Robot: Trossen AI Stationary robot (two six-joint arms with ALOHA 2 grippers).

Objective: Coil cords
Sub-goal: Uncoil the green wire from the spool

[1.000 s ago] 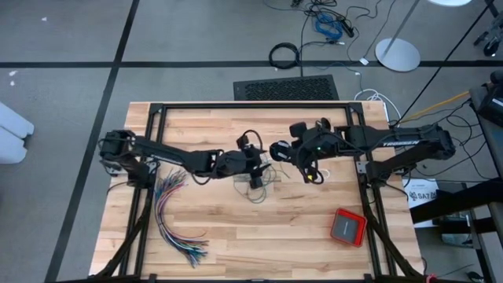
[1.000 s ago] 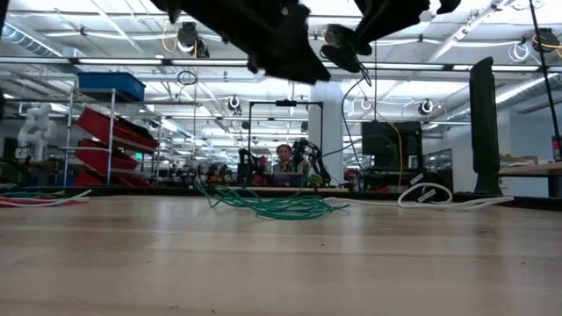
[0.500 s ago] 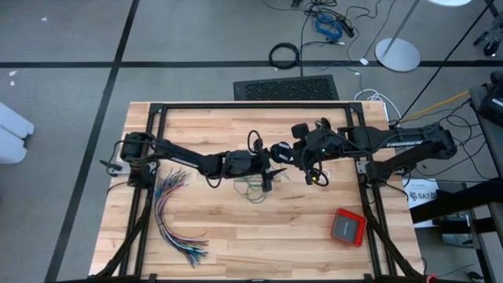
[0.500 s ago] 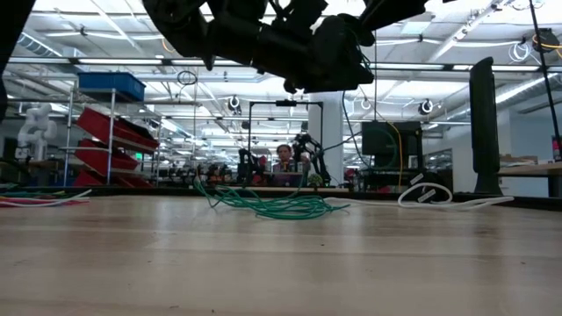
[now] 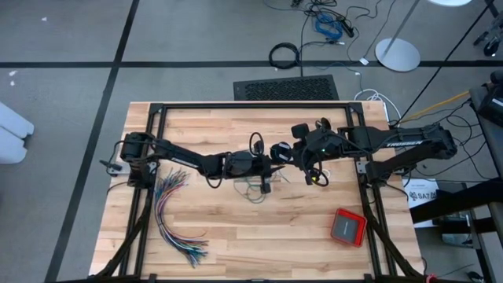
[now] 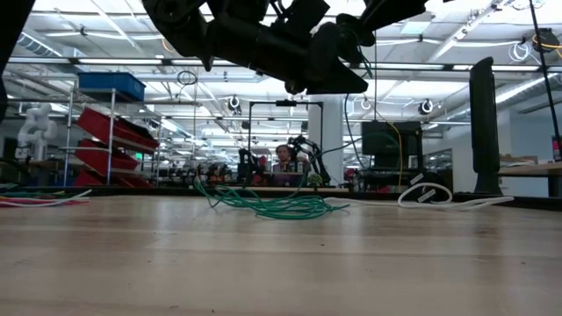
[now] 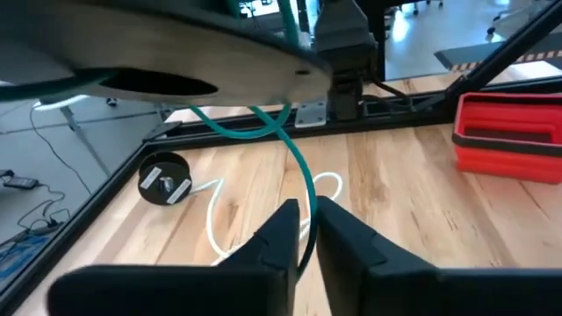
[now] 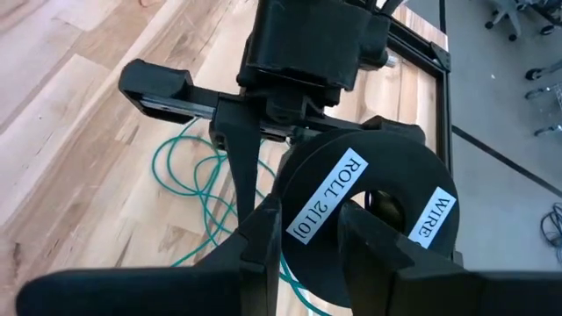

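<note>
The two arms meet over the middle of the bench (image 5: 204, 236). The left gripper (image 7: 304, 230) has its fingers pinched on the green cord (image 7: 303, 180), which runs up between them to a flat round thing above, cut off so its shape is hard to tell. The rest of the green cord lies in loose loops on the wood under the arms, near the middle of the bench; from above the arms cover most of it.

The right gripper (image 8: 307, 230) is clamped on a black spool (image 8: 364, 211) with white labels. Part of the spool is hidden behind the fingers.

A white cord (image 7: 215, 211) curls on the wood next to a small black spool with white labels. I cannot find the black cord for sure.

A fan of colored wires (image 5: 174, 216) lies by the left edge. A red box (image 5: 347, 226) sits near the front right corner.
</note>
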